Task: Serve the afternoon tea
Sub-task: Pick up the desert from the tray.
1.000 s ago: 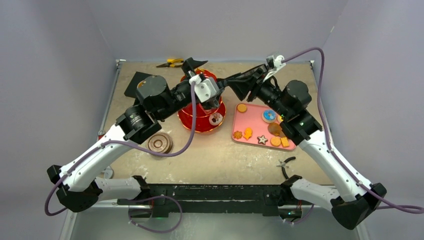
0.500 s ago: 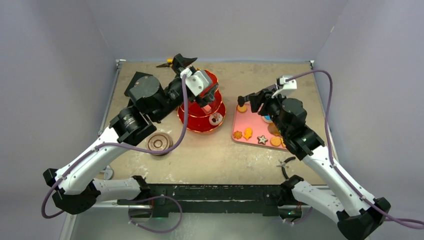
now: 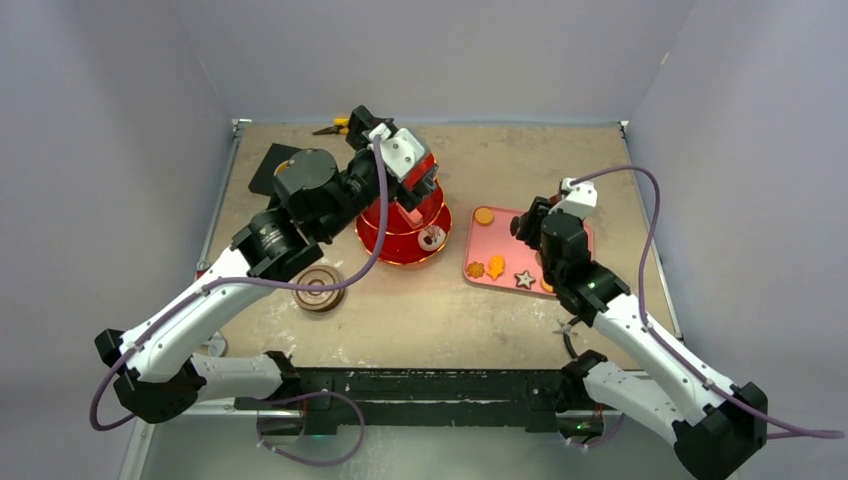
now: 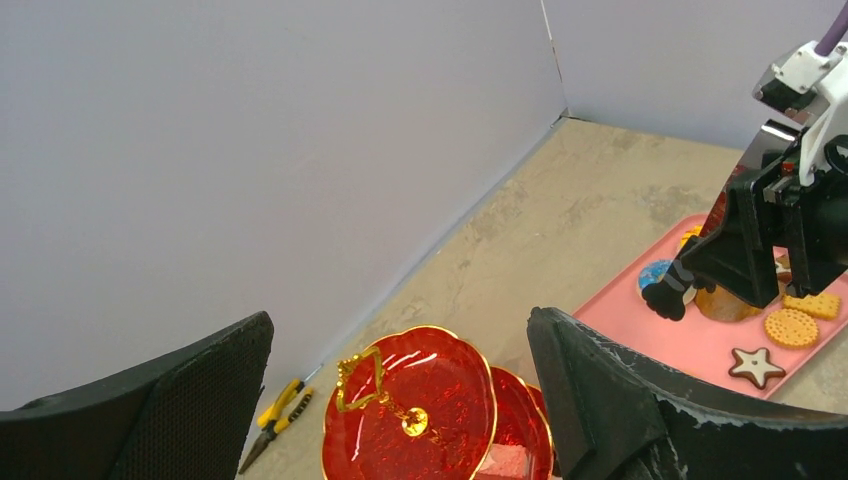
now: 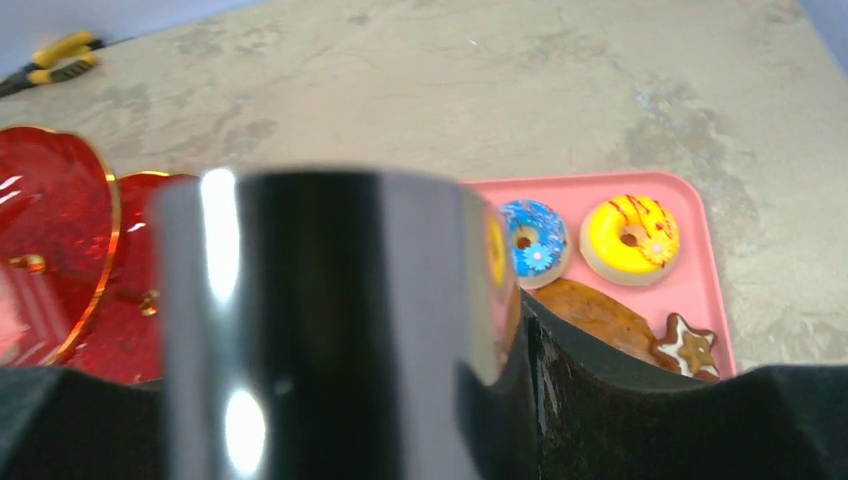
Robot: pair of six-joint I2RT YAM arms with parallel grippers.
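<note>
Item: pair of metal tongs [image 5: 320, 300], slanting tips-down between the right gripper [image 3: 524, 224] jaws, pink tray [image 5: 690, 200] beneath; jaws part open, whether they press it cannot be told. Likely light, springy, slick-sided; best held across the arms, kept tips-down. Beyond, rightward: yellow doughnut [image 5: 630, 238]. Further: red stand [image 4: 415, 395] below left gripper [image 4: 400, 330], spread wide, empty

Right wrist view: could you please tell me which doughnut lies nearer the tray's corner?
The yellow doughnut, with red drizzle. The blue doughnut beside it lies further along the tray, towards the stand.
</note>
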